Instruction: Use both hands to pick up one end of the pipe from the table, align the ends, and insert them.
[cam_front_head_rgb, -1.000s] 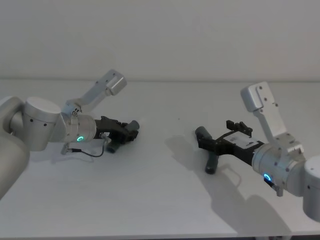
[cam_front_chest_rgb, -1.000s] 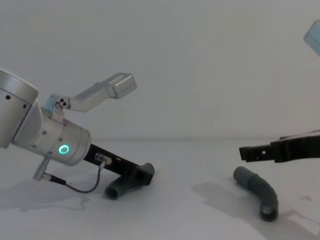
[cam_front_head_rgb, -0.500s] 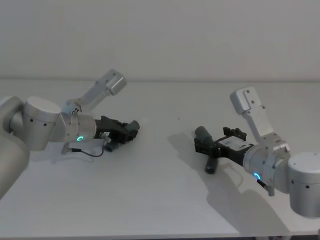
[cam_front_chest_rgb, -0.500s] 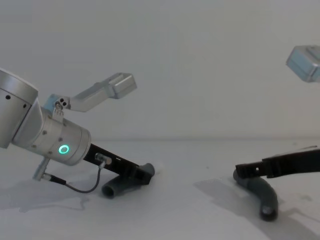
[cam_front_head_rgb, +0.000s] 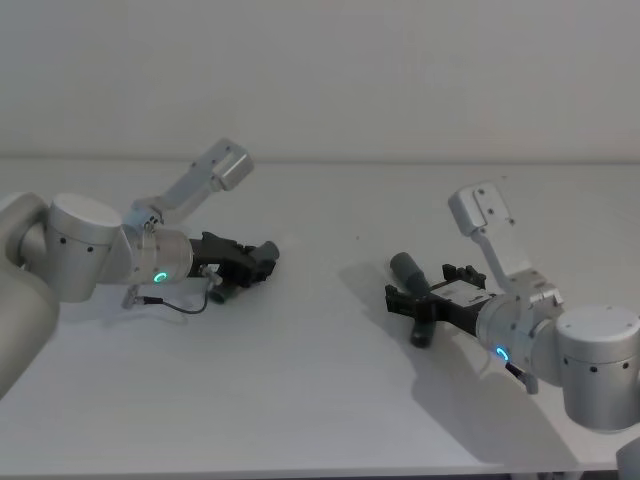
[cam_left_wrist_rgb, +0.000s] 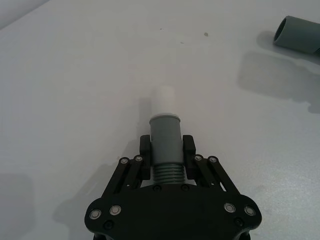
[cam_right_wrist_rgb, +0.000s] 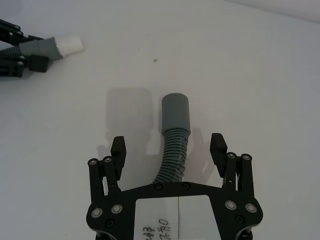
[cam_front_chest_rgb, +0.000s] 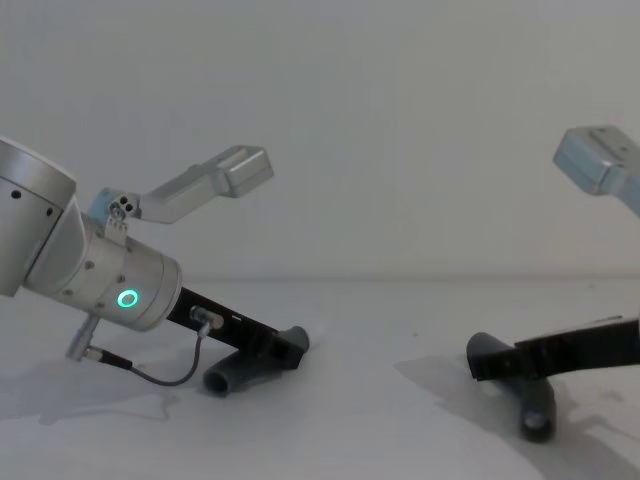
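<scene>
My left gripper (cam_left_wrist_rgb: 166, 150) is shut on one dark grey pipe piece (cam_left_wrist_rgb: 165, 135), pinching it just ahead of the ribs; its smooth cuff ends in a pale tip. In the chest view that piece (cam_front_chest_rgb: 228, 377) hangs low from the left gripper (cam_front_chest_rgb: 285, 348), close to the table (cam_front_head_rgb: 320, 390). The other pipe piece (cam_right_wrist_rgb: 175, 132) lies flat on the table, its cuff pointing away from my right gripper (cam_right_wrist_rgb: 168, 149). That gripper is open, one finger on each side of the ribbed middle, with gaps on both sides. From the head view the right gripper (cam_front_head_rgb: 410, 302) sits low over this pipe piece (cam_front_head_rgb: 406, 266).
The table between the two arms is bare white. The left arm's thin black cable (cam_front_chest_rgb: 165, 378) droops above the table. A plain pale wall (cam_front_head_rgb: 330, 70) rises behind the far edge.
The right gripper has come down and forward from above its pipe piece, and now straddles the ribbed middle. The left gripper has stayed put with its piece.
</scene>
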